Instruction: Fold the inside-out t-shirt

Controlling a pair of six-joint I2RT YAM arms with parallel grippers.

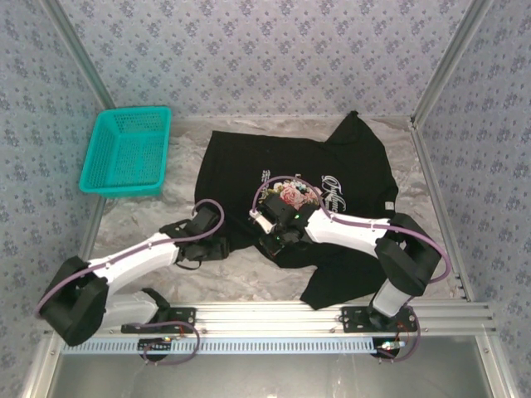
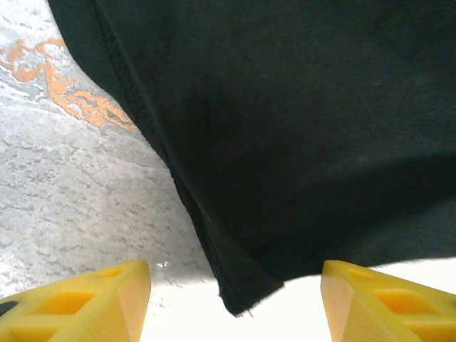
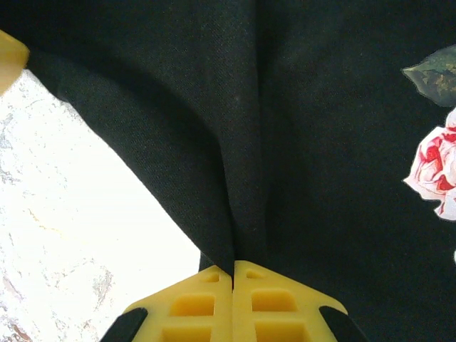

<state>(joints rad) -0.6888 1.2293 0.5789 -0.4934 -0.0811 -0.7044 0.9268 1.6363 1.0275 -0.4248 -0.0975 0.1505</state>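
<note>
- My left pincer [image 2: 231,288] stands wide, with nothing between its fingers [image 2: 78,303]. A hemmed corner of the inside-out t-shirt [image 2: 299,142] lies just ahead of it, about midway between the two fingers, on the marbled worktop [image 2: 71,185].
- My right pincer [image 3: 233,274] is clamped tight on a ridge of black cloth that runs straight into its tips. The rose print [image 3: 434,171] sits ahead of it and off to its right.
- From above, most of the shirt spreads away beyond both pincers with the printed face up. One dark flap trails back behind the right pincer toward the near edge of the worktop.
- I judge the cloth to be light and limp. It will sag from any single held point, bunch up rather than slide as a sheet, and hold no crease by itself.
- I doubt it will slip from a firm pinch, but a shallow bite may catch only the top layer and leave the one beneath behind.
- The best hold for the left pincer looks like the stitched hem corner directly in front of it. The seam is thicker there, so it gives more to bite.
- Pulling on the ridge in the right pincer would likely drag the whole shirt, so I would move that side gently.
</note>
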